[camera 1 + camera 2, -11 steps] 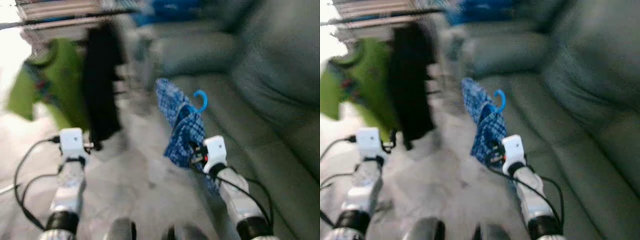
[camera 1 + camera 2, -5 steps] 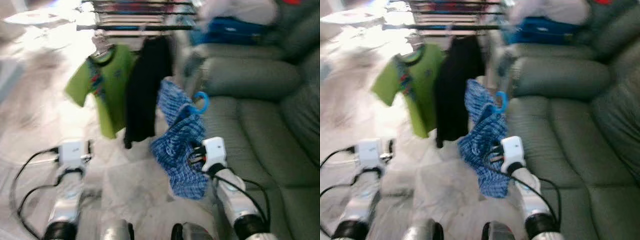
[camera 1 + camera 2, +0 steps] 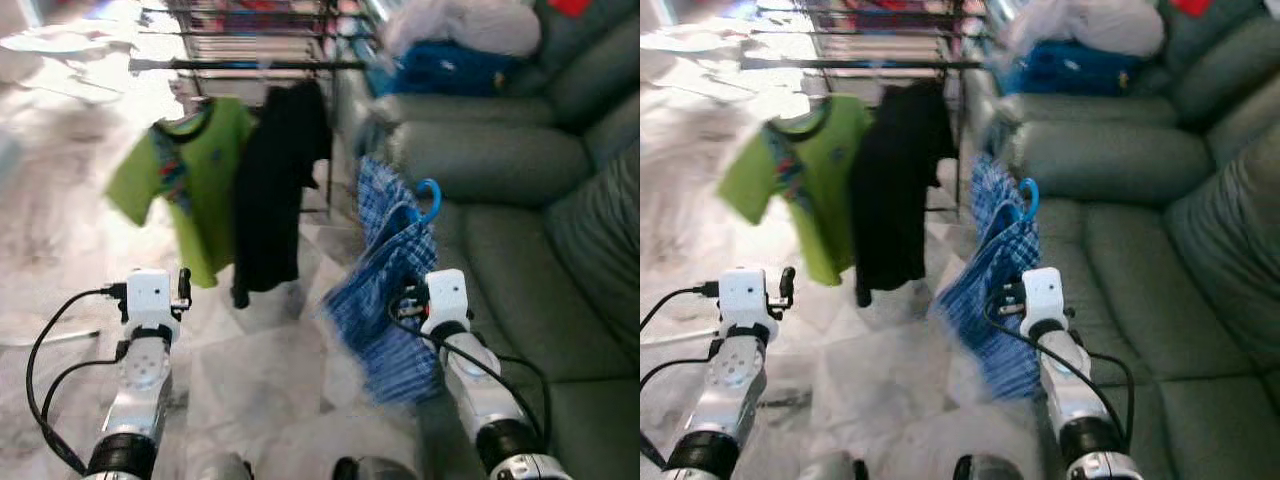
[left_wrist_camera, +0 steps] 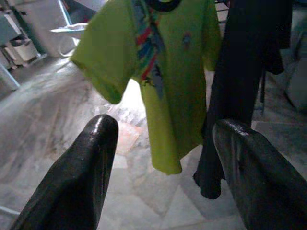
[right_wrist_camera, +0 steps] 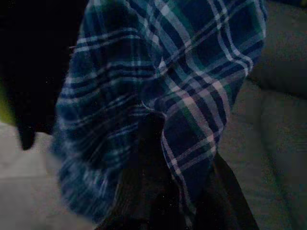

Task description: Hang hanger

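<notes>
The blue hanger, with a blue checked shirt draped over it, rides just above and ahead of the right claw, its hook standing free at the top. The cloth falls around and below the claw. In the right wrist view the checked fabric wraps over the dark fingers, so the claw appears to be pinching the shirt and hanger together, though the exact hold is hidden under the cloth.

The risk, as I judge it, is the hook missing or only half catching the rail, which lies well ahead of and above the claw. The hanger is held through loose fabric, so it could tilt or slip as the arm lifts. The swinging shirt could also snag the black garment hanging ahead and to the left.

The left claw is spread wide and holds nothing, facing the green T-shirt. A grey sofa sits to the right of the right claw.
</notes>
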### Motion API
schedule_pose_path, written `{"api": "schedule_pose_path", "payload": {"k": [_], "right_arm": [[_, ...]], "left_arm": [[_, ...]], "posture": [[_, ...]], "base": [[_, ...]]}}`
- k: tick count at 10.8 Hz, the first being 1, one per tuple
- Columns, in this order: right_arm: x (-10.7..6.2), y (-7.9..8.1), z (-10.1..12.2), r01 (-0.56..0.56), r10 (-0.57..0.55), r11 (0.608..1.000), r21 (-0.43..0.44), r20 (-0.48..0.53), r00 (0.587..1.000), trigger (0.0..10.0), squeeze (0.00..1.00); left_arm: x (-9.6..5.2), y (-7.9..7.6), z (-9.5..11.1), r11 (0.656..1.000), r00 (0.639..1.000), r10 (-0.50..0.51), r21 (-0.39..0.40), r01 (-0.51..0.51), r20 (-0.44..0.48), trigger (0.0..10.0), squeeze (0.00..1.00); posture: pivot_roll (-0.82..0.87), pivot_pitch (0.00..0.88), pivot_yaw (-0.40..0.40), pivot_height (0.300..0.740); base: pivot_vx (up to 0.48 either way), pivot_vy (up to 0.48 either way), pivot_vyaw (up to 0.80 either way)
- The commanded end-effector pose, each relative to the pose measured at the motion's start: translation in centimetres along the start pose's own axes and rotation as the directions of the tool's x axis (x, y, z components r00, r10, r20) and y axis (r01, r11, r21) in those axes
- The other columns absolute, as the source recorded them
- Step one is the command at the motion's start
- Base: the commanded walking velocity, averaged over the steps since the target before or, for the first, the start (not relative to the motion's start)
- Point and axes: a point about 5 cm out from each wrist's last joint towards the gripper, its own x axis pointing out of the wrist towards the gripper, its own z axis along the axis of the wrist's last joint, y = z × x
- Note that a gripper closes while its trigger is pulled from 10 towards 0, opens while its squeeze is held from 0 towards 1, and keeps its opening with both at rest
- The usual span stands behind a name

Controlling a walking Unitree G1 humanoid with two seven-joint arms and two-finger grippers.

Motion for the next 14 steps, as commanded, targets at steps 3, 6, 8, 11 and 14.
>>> {"api": "schedule_pose_path", "payload": {"k": [3, 6, 8, 11, 14], "right_arm": [[-0.1, -1.3, -0.2, 0.098, -0.098, 0.995, -0.031, 0.001, 0.995, 10.0, 0.0], [0.1, -1.4, -0.2, 0.103, -0.103, 0.994, -0.035, -0.001, 0.995, 10.0, 0.0], [0.0, -1.7, -0.3, 0.13, -0.131, 0.99, -0.052, -0.003, 0.991, 10.0, 0.0], [-0.3, -2.0, -0.7, 0.162, -0.163, 0.983, -0.084, -0.012, 0.987, 10.0, 0.0], [-1.0, -3.2, -1.7, 0.236, -0.243, 0.966, -0.107, -0.059, 0.968, 10.0, 0.0]], "left_arm": [[-0.9, 0.5, -1.1, 0.998, 0.997, 0.059, 0.006, -0.059, -0.04, 10.0, 0.0], [-0.4, 0.3, -0.5, 0.998, 0.998, 0.063, -0.013, -0.064, -0.026, 10.0, 0.0], [-0.7, 1.3, -0.7, 0.995, 0.994, 0.098, -0.002, -0.098, -0.043, 10.0, 0.0], [-1.6, 2.0, -0.7, 0.994, 0.994, 0.104, 0.03, -0.103, -0.023, 10.0, 0.0], [-2.1, 0.3, -0.7, 0.998, 0.998, -0.061, -0.018, 0.061, -0.002, 10.0, 0.0]], "posture": [[0.03, 0.091, -0.034, 0.74], [0.04, 0.097, -0.041, 0.74], [0.05, 0.115, -0.041, 0.74], [0.07, 0.166, -0.044, 0.74], [0.06, 0.16, -0.054, 0.74]], "base": [[0.425, 0.095, 0.0], [0.0, 0.432, 0.0], [0.0, 0.446, 0.0], [0.0, 0.157, 0.0], [0.0, 0.0, 0.0]]}}
